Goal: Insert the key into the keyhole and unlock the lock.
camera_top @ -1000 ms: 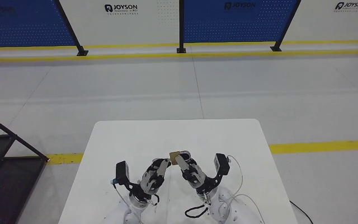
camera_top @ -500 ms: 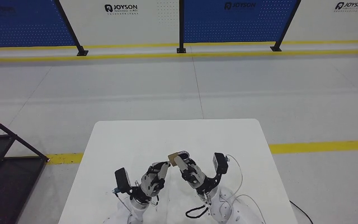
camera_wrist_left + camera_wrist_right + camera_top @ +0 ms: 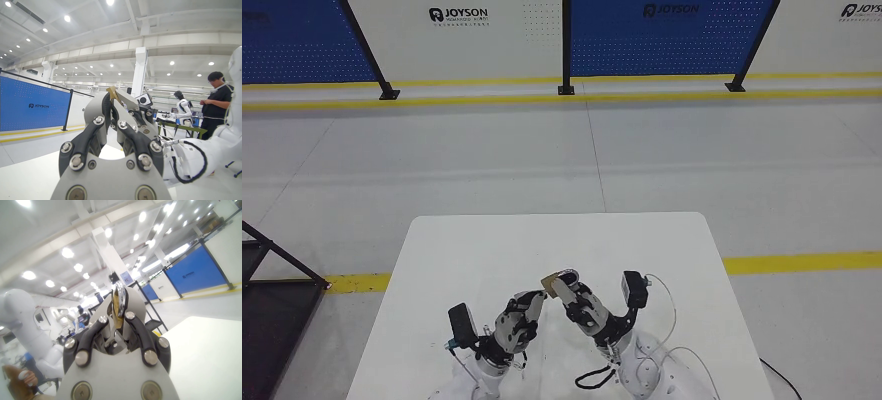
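Above white table (image 3: 442, 250), right gripper (image 3: 121, 295) is clenching lock (image 3: 115, 307) between its jaws; left gripper (image 3: 112, 100) is pinching shut just beside.

The left tool (image 3: 538, 296) with the key (image 3: 112, 91) has drawn closer to the lock (image 3: 554, 284).

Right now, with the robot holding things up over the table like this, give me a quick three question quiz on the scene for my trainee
1. True or false: the left claw and the right claw both stand open.
2. Which one holds the brass lock with the silver shackle? A) left claw B) right claw C) neither
3. Fill in: the left claw pinches the ___ at its tips.

Key: 1 false, both are shut on something. 2 B. 3 key, the small brass piece there.
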Tool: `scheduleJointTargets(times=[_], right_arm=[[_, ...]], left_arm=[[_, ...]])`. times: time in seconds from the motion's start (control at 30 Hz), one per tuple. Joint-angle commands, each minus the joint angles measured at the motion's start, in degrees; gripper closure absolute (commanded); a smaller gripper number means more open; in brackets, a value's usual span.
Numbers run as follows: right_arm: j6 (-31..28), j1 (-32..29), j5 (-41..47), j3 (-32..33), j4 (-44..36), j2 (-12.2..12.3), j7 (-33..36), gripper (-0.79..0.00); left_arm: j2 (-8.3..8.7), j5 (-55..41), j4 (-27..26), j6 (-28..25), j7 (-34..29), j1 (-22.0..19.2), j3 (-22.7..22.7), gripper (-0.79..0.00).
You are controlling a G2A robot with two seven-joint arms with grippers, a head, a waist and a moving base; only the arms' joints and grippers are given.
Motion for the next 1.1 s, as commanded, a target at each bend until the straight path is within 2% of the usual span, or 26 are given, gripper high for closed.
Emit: scheduleJointTargets(times=[0.0,0.1,0.13,0.33,0.47,0.73,1.07], right_arm=[[-0.33,-0.15,-0.23,0.22,-0.20,0.05,0.02,0.000],[-0.83,-0.44,-0.78,0.64,-0.44,0.16,0.08,0.000],[-1.00,-0.52,-0.96,0.79,-0.58,0.20,0.09,0.000],[-1.76,-1.11,-1.48,1.65,-1.10,0.43,0.36,0.000],[-1.90,-1.41,-1.46,2.07,-1.37,0.54,0.57,0.000],[-1.61,-1.49,-0.97,2.46,-1.47,0.60,1.25,0.000],[-0.88,-1.36,0.01,2.50,-1.50,0.59,2.48,0.000]], left_arm=[[0.18,-1.05,0.07,-2.15,-1.24,-0.04,-0.16,-0.182],[0.58,-2.76,-0.22,-5.86,-3.51,0.07,-0.68,-0.256],[0.74,-3.77,-0.55,-7.29,-4.93,0.24,-0.74,-0.259],[1.98,-9.92,-1.89,-15.47,-13.11,1.03,-2.69,-0.206],[2.65,-14.57,-1.93,-20.88,-18.52,1.08,-3.58,-0.145],[5.04,-21.26,-3.44,-20.88,-23.85,0.09,-0.10,-0.160],[8.19,-26.92,-4.93,-20.88,-25.54,-1.11,2.25,-0.123]])
